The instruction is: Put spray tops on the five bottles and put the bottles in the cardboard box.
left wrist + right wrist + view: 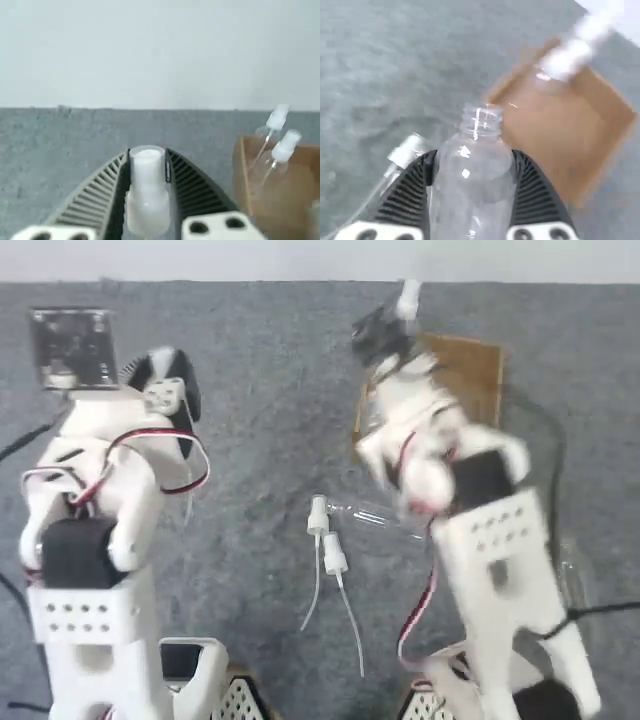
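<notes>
My left gripper (146,156) is shut on a white spray top (146,200), held above the grey mat at the left; its thin tube (188,490) hangs down. My right gripper (472,159) is shut on a clear, uncapped bottle (476,177), whose open neck points toward the cardboard box (570,135). Two bottles with spray tops (280,132) stand in the box (465,370). On the mat between the arms lie two loose spray tops (326,535) with long tubes, and beside them another clear bottle (385,512) lies on its side.
A small circuit board (72,345) is mounted on my left gripper, above the grey mat (260,370). Something clear, perhaps another bottle (575,575), lies by the right arm's base. Cables trail at both sides of the table.
</notes>
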